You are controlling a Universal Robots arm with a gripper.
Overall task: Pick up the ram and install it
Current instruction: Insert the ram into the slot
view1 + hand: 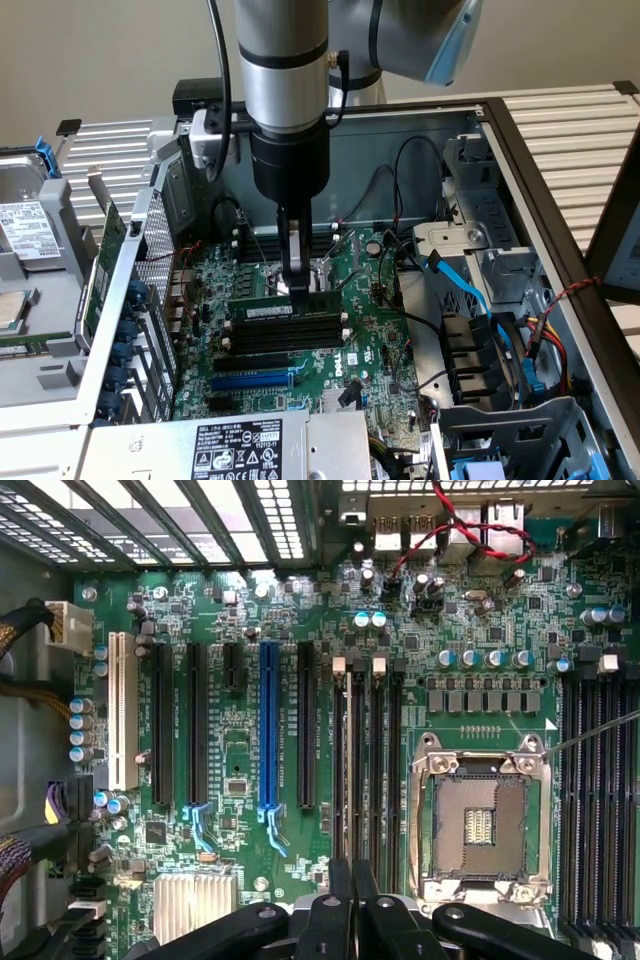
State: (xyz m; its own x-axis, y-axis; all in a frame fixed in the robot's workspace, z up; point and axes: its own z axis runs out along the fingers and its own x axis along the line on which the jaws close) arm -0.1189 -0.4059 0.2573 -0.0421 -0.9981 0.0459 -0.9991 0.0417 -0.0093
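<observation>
Arm vertical, reaching down into open grey metal computer case [420,125]. Claw [297,287] clenched on long thin green circuit-board ram stick [262,312], upright beside long black memory slots [280,337] on green motherboard [370,340].

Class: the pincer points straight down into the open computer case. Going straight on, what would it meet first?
Most likely a black memory slot on the motherboard, directly beneath the ram, the green stick with a white label, held in the pincer. Depth is unclear, so they may already touch.
</observation>
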